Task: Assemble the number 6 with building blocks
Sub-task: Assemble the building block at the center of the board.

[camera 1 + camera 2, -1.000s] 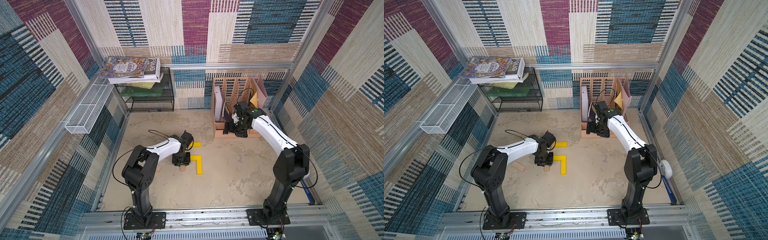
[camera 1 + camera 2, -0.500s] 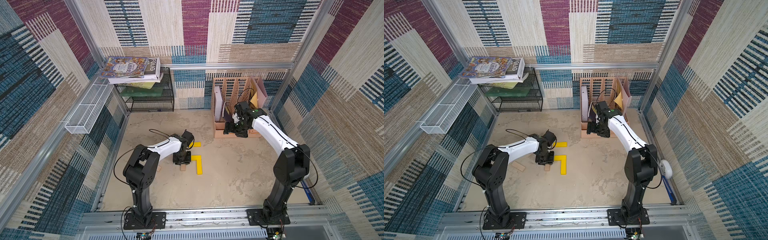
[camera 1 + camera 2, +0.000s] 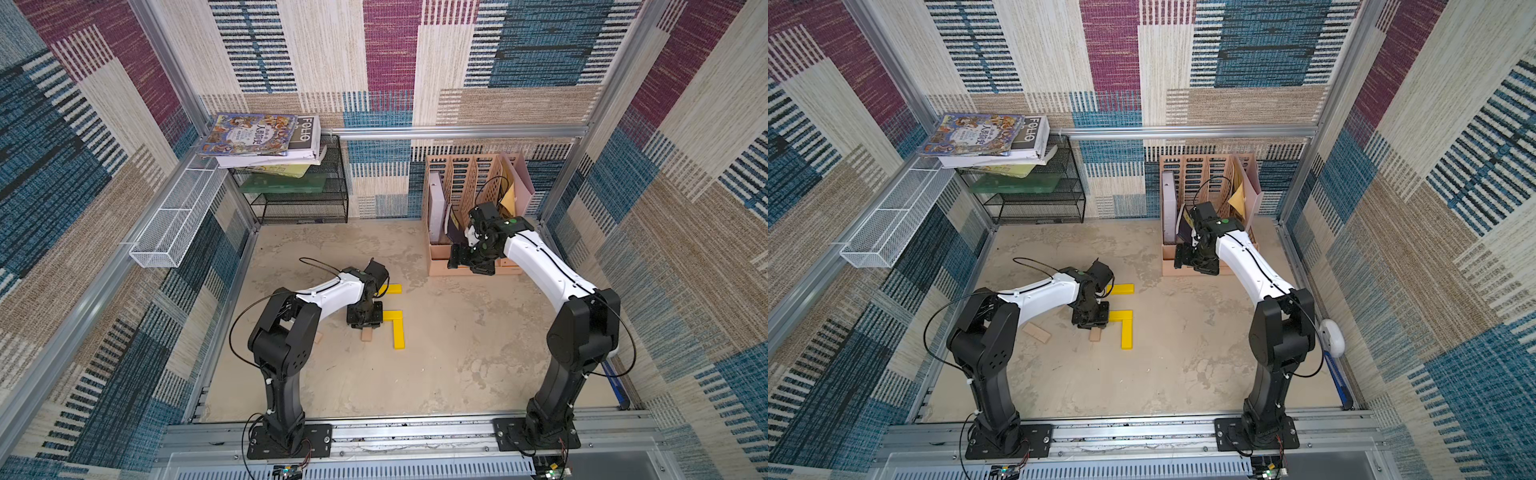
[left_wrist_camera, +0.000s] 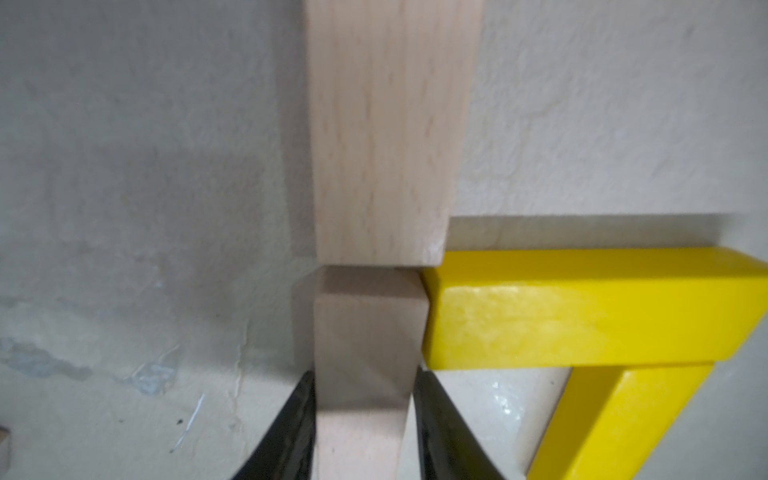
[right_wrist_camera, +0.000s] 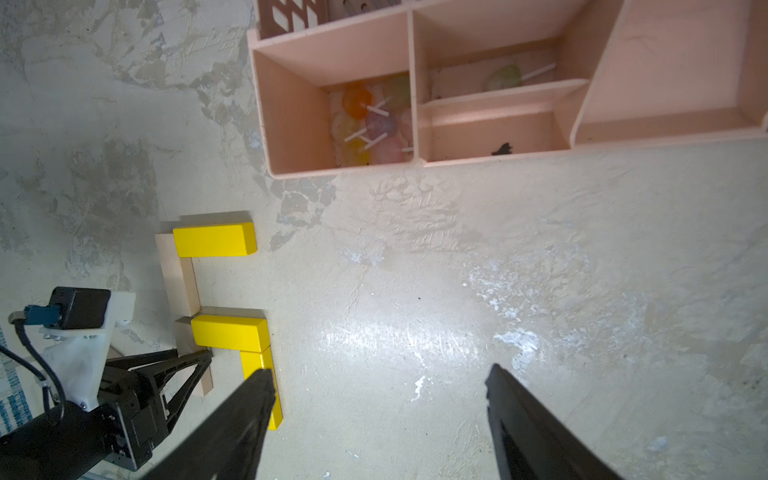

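Observation:
My left gripper (image 4: 363, 376) is low on the floor and shut on a pale wooden bar (image 4: 370, 324). That bar's end butts against a second wooden bar (image 4: 382, 133), and its side meets a yellow bar (image 4: 582, 316). In the right wrist view a yellow bar (image 5: 214, 240), a wooden bar (image 5: 178, 278) and a yellow L (image 5: 230, 332) form a partial digit. A loose wooden bar (image 3: 1036, 332) lies by the left arm. My right gripper (image 5: 380, 372) hangs open and empty in front of the organiser.
A peach desk organiser (image 3: 473, 187) stands at the back right, with lollipops (image 5: 370, 120) in one front compartment. A black wire shelf (image 3: 299, 199) with books is at the back left. A white wire basket (image 3: 174, 224) hangs on the left wall. A blue knife (image 3: 1339, 382) lies along the right edge.
The left gripper has shifted very slightly with the wooden bar in it. The right arm has barely moved.

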Tool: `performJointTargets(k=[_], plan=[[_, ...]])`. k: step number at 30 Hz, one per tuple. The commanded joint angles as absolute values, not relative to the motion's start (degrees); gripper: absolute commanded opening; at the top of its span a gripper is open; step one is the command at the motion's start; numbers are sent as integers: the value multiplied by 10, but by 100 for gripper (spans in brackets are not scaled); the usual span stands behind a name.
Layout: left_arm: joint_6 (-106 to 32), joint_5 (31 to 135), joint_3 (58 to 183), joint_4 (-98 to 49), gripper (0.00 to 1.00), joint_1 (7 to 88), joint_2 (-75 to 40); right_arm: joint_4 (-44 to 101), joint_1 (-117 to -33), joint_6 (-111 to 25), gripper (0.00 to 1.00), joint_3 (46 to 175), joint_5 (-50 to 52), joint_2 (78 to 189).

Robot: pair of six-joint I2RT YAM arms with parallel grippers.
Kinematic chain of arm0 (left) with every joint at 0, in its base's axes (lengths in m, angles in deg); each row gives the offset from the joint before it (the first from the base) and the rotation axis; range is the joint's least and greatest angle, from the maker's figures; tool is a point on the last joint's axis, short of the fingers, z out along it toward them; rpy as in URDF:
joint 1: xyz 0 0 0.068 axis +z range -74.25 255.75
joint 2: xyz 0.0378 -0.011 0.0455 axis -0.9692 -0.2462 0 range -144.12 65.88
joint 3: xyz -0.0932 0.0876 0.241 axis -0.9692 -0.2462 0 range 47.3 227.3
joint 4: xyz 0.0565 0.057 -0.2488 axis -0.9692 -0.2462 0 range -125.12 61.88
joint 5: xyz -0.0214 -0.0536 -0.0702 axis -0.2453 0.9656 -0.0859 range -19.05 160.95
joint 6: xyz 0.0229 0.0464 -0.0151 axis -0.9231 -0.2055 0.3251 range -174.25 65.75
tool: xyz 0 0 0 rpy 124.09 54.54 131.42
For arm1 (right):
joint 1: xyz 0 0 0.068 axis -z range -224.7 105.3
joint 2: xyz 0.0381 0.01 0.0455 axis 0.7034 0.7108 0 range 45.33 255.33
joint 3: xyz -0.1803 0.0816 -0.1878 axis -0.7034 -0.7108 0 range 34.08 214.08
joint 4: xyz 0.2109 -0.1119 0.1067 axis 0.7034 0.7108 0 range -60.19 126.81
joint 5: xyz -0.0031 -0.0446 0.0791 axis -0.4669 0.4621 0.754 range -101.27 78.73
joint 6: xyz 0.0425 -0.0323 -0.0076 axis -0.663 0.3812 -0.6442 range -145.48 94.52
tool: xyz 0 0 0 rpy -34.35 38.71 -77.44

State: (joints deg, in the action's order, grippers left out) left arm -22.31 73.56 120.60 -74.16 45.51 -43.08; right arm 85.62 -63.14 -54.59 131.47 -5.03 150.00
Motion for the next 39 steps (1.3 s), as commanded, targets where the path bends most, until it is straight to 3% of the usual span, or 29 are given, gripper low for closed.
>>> performJointTargets(k=[1,23,30,38,39], plan=[[-227,730,1212,-745,42,455,-434,849,-632,-548,84,1320,-49,1499],[-233,720,1225,-751,42,455,-440,846,-632,-547,83,1322,-45,1504],[-246,717,1234,-774,44,455,-407,845,-641,-521,90,1341,-48,1510],[-283,688,1329,-864,45,467,-310,825,-645,-460,94,1416,-23,1538],[-283,679,1343,-867,46,479,-291,818,-647,-448,99,1435,0,1549]])
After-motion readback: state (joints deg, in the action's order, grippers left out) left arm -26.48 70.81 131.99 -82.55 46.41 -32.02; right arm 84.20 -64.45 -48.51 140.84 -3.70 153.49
